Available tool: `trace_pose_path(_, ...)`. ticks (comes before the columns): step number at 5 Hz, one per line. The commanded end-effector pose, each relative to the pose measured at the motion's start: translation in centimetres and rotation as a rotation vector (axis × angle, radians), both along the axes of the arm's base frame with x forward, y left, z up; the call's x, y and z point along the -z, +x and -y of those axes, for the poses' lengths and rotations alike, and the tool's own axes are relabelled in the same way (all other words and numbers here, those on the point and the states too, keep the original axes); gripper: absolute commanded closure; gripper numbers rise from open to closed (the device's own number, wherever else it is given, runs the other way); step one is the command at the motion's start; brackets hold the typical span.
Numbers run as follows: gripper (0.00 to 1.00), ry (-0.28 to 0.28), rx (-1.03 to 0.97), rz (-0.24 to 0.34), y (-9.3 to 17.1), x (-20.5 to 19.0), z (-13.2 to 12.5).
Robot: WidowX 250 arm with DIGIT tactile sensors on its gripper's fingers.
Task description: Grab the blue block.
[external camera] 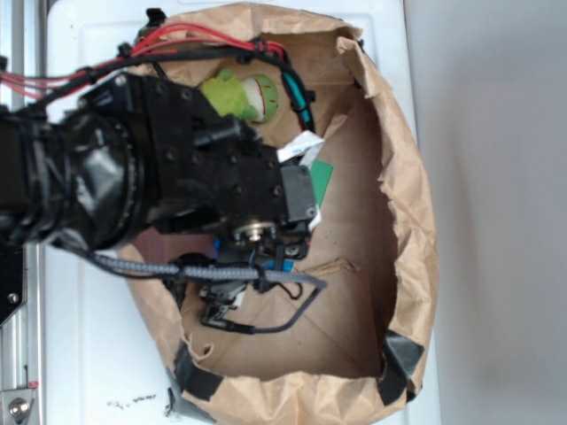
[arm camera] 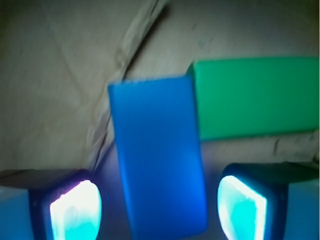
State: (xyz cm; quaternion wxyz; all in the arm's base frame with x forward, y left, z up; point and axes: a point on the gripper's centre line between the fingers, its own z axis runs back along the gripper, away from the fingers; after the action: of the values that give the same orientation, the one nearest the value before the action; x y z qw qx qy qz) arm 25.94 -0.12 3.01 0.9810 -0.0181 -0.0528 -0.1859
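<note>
In the wrist view the blue block (arm camera: 157, 155) lies flat on the brown paper, its long side running away from me. My gripper (arm camera: 159, 210) is open and straddles its near end, one glowing pad (arm camera: 75, 210) left of it and the other pad (arm camera: 242, 207) right, with a gap on each side. The green block (arm camera: 255, 97) lies crosswise, touching the blue block's far right corner. In the exterior view the arm covers the blue block save a sliver (external camera: 285, 262); the gripper (external camera: 257, 257) is low inside the paper bag.
A brown paper bag (external camera: 403, 177) with raised crumpled walls rings the work area. A green and white plush toy (external camera: 241, 96) lies at the bag's far side. The green block (external camera: 319, 181) shows beside the wrist. Red and black cables run over the arm.
</note>
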Motion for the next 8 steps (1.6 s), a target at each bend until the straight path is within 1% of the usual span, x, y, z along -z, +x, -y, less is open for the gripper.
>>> trace_pose_path(1, 0.0, 0.014, 0.028, 0.063, 0.7, -0.4, 0.2)
trace_pose_path(3, 0.0, 0.023, 0.014, 0.068, 1.1, 0.2, 0.3)
trace_pose_path(4, 0.0, 0.013, 0.0, 0.074, 1.5, 0.3, 0.7)
trace_pose_path(6, 0.0, 0.023, -0.004, 0.067, 1.7, 0.7, 1.4)
trace_pose_path(7, 1.0, 0.018, -0.016, 0.069, 1.7, 0.9, 1.2)
trace_pose_path(8, 1.0, 0.015, -0.019, 0.075, 1.7, 0.8, 1.2)
